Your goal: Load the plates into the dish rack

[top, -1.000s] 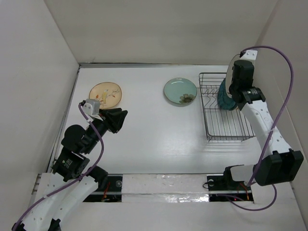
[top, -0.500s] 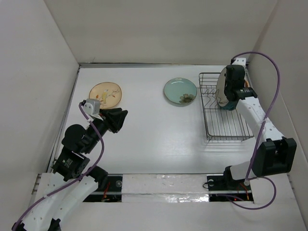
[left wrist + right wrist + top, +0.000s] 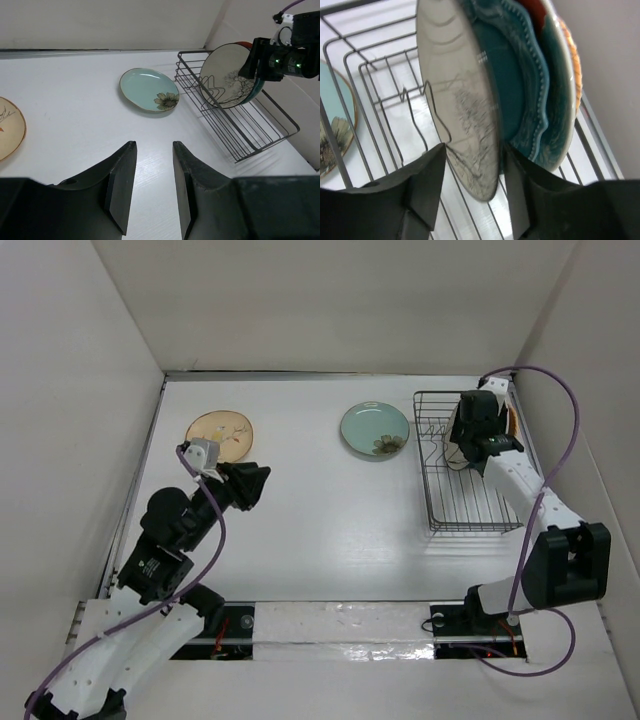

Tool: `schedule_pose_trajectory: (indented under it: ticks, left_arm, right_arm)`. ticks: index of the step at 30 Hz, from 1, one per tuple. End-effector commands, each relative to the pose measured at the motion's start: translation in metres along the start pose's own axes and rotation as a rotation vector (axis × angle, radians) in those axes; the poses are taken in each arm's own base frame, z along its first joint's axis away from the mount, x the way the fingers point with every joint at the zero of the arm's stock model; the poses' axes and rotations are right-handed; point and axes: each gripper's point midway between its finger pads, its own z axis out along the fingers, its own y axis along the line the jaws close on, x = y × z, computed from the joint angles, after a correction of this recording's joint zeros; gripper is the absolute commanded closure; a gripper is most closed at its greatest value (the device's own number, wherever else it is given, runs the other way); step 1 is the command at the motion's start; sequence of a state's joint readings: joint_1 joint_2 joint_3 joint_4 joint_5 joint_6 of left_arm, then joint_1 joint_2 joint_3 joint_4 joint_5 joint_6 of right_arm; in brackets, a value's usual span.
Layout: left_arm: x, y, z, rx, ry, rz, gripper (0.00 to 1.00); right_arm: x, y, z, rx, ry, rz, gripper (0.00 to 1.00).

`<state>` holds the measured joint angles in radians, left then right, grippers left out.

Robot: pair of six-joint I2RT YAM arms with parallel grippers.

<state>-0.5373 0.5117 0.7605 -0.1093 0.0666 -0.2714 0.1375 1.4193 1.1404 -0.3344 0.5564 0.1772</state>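
From above, the right pincer (image 3: 468, 437) is over the rack (image 3: 475, 510) at the surface's far right corner. Left wrist: the left pincer (image 3: 153, 147) is narrowly parted and empty, with the green plate (image 3: 148, 89) ahead. Right wrist: the jaws are letting go of the upright cream plate (image 3: 460, 110), with the teal plate (image 3: 530, 100) just beside it.

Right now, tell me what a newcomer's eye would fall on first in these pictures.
The right claw is letting go of a cream tree plate standing on edge in the dish rack at the right of the table, against a dark teal plate. Two more lie flat on the table: a pale green plate just left of the rack, and a tan floral plate far left, near the open left claw.
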Motion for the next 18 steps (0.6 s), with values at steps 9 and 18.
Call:
schedule_pose_trajectory:
  ticks: [9, 18]
  left_arm:
    - [0.024, 0.008, 0.060, -0.105, 0.169, -0.149, 0.88]
    - [0.074, -0.001, 0.158, -0.088, 0.373, -0.314, 1.00]
  right_arm:
    - [-0.053, 0.020, -0.087, -0.227, -0.243, 0.256, 0.24]
    - [-0.078, 0.069, -0.198, -0.765, -0.415, 0.370, 1.00]
